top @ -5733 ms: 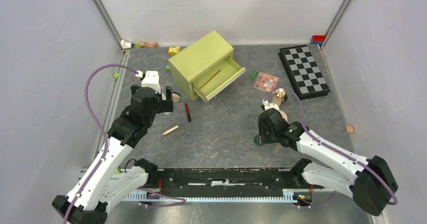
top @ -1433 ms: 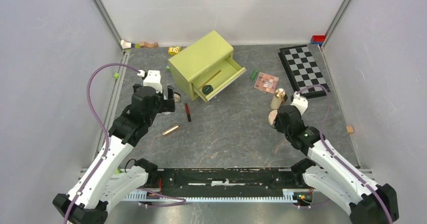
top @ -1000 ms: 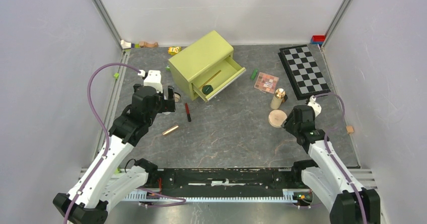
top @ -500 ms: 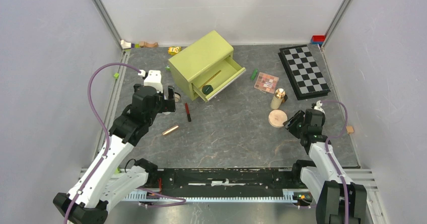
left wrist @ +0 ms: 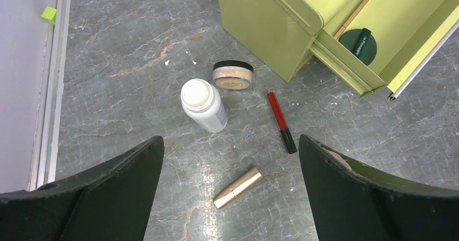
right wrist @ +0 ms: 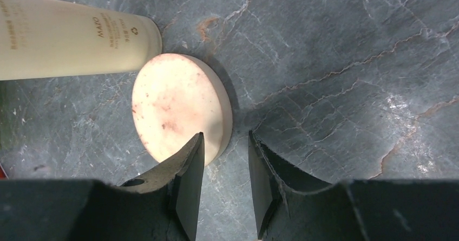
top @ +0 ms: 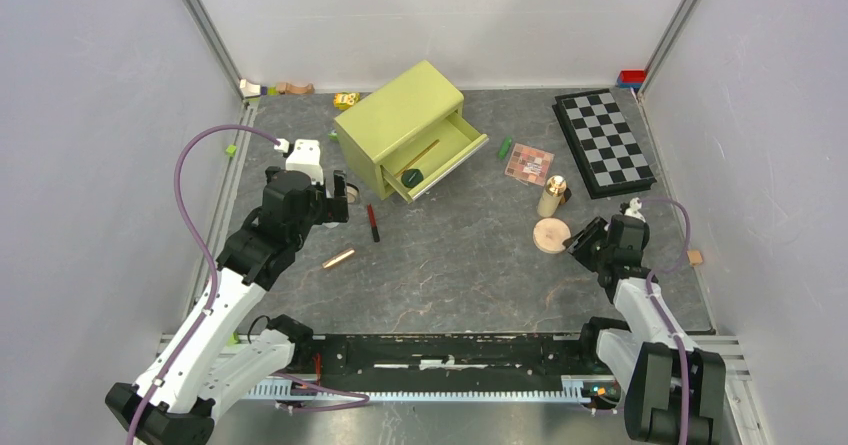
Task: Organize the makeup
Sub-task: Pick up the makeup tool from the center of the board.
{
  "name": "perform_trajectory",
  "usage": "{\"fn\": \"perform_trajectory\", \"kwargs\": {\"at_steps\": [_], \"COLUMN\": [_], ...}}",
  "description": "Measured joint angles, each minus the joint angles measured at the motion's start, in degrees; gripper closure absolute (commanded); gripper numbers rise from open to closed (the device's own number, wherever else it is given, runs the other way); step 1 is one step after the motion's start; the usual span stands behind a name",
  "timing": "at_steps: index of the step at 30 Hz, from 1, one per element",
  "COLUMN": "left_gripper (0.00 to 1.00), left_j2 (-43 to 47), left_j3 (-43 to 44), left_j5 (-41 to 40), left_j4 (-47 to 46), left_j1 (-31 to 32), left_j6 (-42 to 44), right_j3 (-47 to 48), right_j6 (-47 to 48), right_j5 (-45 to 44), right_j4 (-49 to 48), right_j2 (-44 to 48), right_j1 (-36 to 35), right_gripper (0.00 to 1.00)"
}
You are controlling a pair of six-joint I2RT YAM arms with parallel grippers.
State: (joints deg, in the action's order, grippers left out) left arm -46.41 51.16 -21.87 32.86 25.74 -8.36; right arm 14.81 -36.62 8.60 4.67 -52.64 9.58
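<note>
The dark green round disc (top: 412, 177) that lay on the floor by the right arm now sits in the open drawer (left wrist: 411, 30) of the yellow-green cabinet, so one piece is put away. The right gripper (right wrist: 224, 138) has swung back to the right side. Its fingers are a narrow gap apart and empty, tips at the edge of the flat round tan compact (right wrist: 178, 105), probably the next pick. The left gripper (left wrist: 228, 138) still hangs spread wide over the white bottle (left wrist: 203, 105).

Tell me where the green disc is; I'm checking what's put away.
Top view, left of centre: the green disc lies inside the open drawer of the cabinet.
</note>
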Motion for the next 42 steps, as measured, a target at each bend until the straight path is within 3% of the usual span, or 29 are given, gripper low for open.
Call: {"fn": "perform_trajectory", "kwargs": {"at_steps": [15,24,32,42], "left_gripper": [0.00,0.00,0.00,0.00], "left_j2": [-0.09,-0.46,-0.72,-0.72], "left_j3": [0.00,0.00,0.00,0.00], "left_j5": [0.02,0.92,1.27,1.42], "left_j4": [-0.02,-0.04,-0.04,-0.04], "left_j1": [0.00,0.00,0.00,0.00], "left_j6": [0.00,0.00,0.00,0.00], "right_j3": [-0.66,-0.68,1.53,12.46], "right_j6": [1.09,2.27,4.13,6.86], "right_j5": [1.99,2.97,-0.72,-12.57], "right_j4": [-5.03,-5.49,-0.46,10.60], "right_j2": [-4.76,-4.52,1.11,9.99], "right_j1": [1.22,1.44,1.68,1.73], "right_gripper": [0.74,1.00,1.00,1.00]}}
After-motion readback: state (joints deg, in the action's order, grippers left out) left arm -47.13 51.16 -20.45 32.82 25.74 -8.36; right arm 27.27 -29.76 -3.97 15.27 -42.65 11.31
